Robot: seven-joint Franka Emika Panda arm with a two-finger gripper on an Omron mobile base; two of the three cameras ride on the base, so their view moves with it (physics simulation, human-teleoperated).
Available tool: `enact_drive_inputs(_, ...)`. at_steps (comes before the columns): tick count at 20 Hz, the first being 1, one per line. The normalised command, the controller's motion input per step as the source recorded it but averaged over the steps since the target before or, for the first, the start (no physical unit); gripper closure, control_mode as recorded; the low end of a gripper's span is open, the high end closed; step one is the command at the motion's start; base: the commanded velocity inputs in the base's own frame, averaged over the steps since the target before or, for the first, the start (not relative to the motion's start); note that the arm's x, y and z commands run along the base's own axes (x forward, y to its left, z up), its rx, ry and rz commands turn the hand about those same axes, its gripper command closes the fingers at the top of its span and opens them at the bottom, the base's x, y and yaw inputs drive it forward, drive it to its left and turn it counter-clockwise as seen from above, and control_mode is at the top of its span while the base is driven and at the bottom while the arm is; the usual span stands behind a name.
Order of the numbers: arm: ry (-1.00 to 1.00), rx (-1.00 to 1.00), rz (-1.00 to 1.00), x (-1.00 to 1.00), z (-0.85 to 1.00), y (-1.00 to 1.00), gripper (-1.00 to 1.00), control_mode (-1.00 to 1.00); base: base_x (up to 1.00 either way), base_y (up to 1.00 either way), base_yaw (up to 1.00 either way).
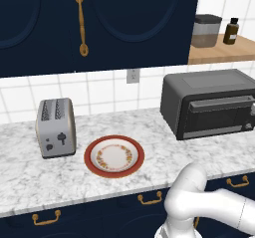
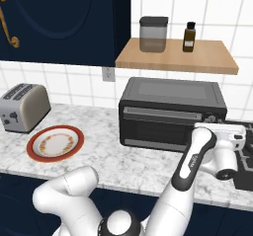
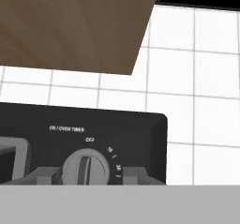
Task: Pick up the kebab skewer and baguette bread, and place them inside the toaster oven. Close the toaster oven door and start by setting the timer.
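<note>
Your claw (image 3: 89, 176) sat right at the timer knob (image 3: 86, 169) on the toaster oven (image 2: 173, 94). In the hand view one dark fingertip (image 3: 44, 175) stood on each side of the knob. The left one looked to be against it and the right one just beside it. I couldn't tell whether the jaws were clamped on the knob or only flanking it.

The knob's ridge pointed roughly up toward the OFF mark, under the "ON / OVEN TIMER" label.

In the right base view your arm reached across the front of the oven, with the white hand (image 2: 222, 137) at the oven's right end, where the controls are.

The toaster oven stood on the marble counter (image 1: 30, 172) against the tiled wall, right of the middle. The toaster oven door (image 2: 158, 129) was shut and upright, with its grey bar handle (image 2: 163, 112) along the top edge. What lay behind the dark glass couldn't be made out.

The red-rimmed plate (image 1: 88, 157) lay on the counter well to the left of the oven. The silver toaster (image 1: 56, 127) stood just beside the plate, further left.

The wooden shelf (image 2: 173, 57) hung above the oven. It carried a grey jar (image 2: 153, 34) and, near it, a brown bottle (image 2: 189, 36). A wall outlet (image 1: 132, 75) sat on the tiles left of the oven.
</note>
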Motion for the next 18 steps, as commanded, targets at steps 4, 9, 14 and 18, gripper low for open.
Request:
enact_drive_inputs(4,-0.01,-0.04,-0.09,0.12,0.10,0.04,1.00,-1.00,0.00,0.00,0.00)
enact_drive_inputs(9,-0.04,-0.02,-0.01,0.02,0.19,0.00,1.00,-1.00,0.00,0.00,0.00)
enact_drive_inputs(14,-0.07,0.00,0.04,-0.16,0.31,0.00,1.00,-1.00,0.00,0.00,0.00)
enact_drive_inputs(18,-0.02,0.00,0.08,-0.12,0.42,0.03,1.00,-1.00,0.00,0.00,0.00)
